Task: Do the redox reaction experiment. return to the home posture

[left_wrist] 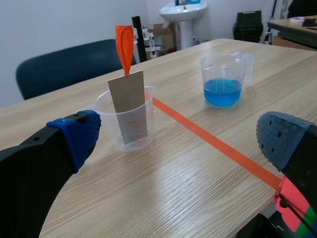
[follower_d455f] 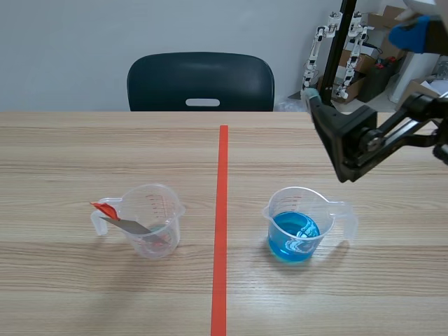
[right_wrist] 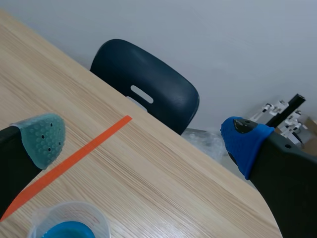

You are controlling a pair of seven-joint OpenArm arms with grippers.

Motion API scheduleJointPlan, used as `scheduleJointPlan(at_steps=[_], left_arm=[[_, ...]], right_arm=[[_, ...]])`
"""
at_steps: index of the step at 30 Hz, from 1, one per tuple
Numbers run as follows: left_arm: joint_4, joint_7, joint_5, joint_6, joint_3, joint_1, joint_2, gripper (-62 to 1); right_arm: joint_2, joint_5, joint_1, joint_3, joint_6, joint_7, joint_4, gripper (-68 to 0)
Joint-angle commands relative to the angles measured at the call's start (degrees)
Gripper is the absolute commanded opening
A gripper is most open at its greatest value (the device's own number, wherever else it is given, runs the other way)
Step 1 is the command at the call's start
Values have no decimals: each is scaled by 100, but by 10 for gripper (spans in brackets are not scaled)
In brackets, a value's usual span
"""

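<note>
A clear measuring cup (follower_d455f: 150,220) left of the orange tape line holds a grey metal strip (follower_d455f: 126,225) with a red tip, leaning over the rim. A second clear cup (follower_d455f: 301,227), right of the line, holds blue liquid. My right gripper (follower_d455f: 360,63) hangs raised and open, above and to the right of the blue cup. In the right wrist view that gripper (right_wrist: 143,141) is empty, with the blue cup (right_wrist: 69,223) just under it. My left gripper (left_wrist: 178,144) is open and empty, short of the strip cup (left_wrist: 126,116); the blue cup (left_wrist: 224,79) stands farther off. The left arm is out of the scene view.
A dark blue chair (follower_d455f: 201,82) stands behind the table's far edge. Boxes and small white robot parts (follower_d455f: 350,49) sit at the back right. The table edge (right_wrist: 237,183) runs close beyond the right gripper.
</note>
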Motion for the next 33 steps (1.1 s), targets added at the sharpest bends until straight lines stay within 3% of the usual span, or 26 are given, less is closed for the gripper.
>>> scheduleJointPlan(at_steps=[1, 9, 14, 19, 22, 30, 33], left_arm=[[289, 197, -188, -142, 4, 46, -94, 14], [1370, 1384, -531, -629, -203, 46, -374, 14], [2144, 2354, -734, -734, -282, 44, -382, 14], [2806, 3480, -828, -754, -286, -118, -382, 14], [3034, 4162, -1051, -776, -286, -264, -382, 14], [3383, 4546, -1176, -769, -348, -466, -385, 14], [3576, 5045, -1176, -772, -356, -529, -385, 14]], right_arm=[[15, 68, -177, 223, -22, 87, 315, 4], [15, 339, -1266, 1521, -17, -11, 951, 4], [15, 337, -1799, 1908, 0, 367, 1062, 4], [17, 317, -2236, 2050, -4, 496, 1062, 4], [17, 315, -2538, 2050, 0, 511, 1062, 4], [310, 26, -3381, 2048, 2, 588, 1062, 4], [306, 7, -3556, 2048, 2, 590, 1060, 4]])
